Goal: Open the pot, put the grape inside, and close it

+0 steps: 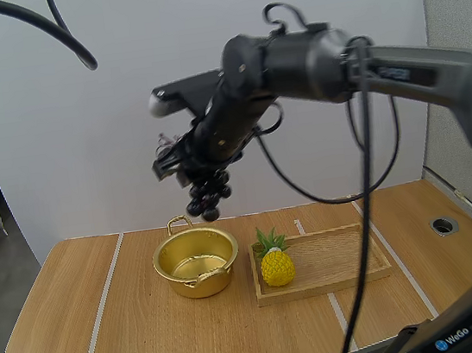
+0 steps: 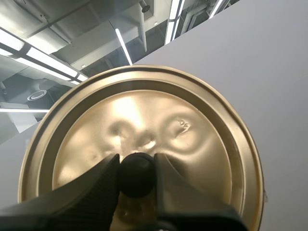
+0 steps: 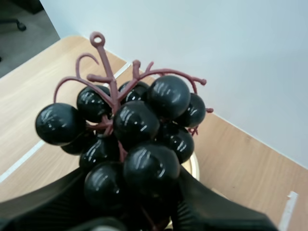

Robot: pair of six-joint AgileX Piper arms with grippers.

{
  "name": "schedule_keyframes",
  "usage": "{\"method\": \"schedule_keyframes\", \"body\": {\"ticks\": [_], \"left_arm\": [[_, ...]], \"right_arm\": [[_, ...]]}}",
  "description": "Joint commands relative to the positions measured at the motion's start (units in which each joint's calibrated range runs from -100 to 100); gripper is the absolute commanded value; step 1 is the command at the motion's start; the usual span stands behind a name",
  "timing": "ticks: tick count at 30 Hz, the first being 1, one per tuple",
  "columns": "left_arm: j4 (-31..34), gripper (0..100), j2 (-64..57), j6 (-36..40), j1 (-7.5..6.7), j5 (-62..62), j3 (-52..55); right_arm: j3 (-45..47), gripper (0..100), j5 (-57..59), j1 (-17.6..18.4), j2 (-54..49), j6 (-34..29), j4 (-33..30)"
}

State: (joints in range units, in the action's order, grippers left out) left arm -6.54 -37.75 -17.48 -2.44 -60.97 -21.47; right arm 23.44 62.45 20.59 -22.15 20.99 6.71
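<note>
Grapes (image 1: pixel 209 199): hanging in the air over the pot (image 1: pixel 197 267) and clear of it, the dark berries clustering below the right tool (image 3: pixel 134 185) that is carrying them. The reddish-brown stem (image 3: pixel 111 84) is branching out of the bunch on the side away from that tool.
Right tool: grasping the grapes, its two black fingers (image 3: pixel 53 199) pressing in on the berries nearest the wrist from either side. Its arm is reaching in from the right, high above the table (image 1: pixel 109 332).
Pot: sitting uncovered on the table, golden, with one loop handle at its far rim and another at its near rim. It is standing just beside the left end of the wooden tray (image 1: pixel 342 258).
Lid (image 2: pixel 144 125): being held off the pot by the left tool (image 2: pixel 137 166). Its golden, slightly dented top face is facing the left wrist camera.
Left tool: clenched on the lid's black knob (image 2: pixel 137 178), one finger pressing on each side of it.
Wooden tray: lying on the table to the right of the pot and carrying a yellow pineapple (image 1: pixel 276 265), which is standing upright at the tray's left end.
Table: carrying the pot and the tray; its pale wood top is showing light stripes running front to back.
</note>
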Motion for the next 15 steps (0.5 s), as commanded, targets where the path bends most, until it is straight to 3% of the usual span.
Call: {"method": "schedule_keyframes", "body": {"ticks": [1, 15], "left_arm": [[0.4, 0, -0.3, 0.3, -0.19, 1.9, -0.3], [0.4, 0, -0.3, 0.3, -0.19, 1.9, -0.3]], "right_arm": [[-0.7, 0, -3.7, 0.3, 3.8, 0.4, -0.1], [-0.7, 0, -13.3, 0.3, 22.0, 0.4, -0.5]]}}
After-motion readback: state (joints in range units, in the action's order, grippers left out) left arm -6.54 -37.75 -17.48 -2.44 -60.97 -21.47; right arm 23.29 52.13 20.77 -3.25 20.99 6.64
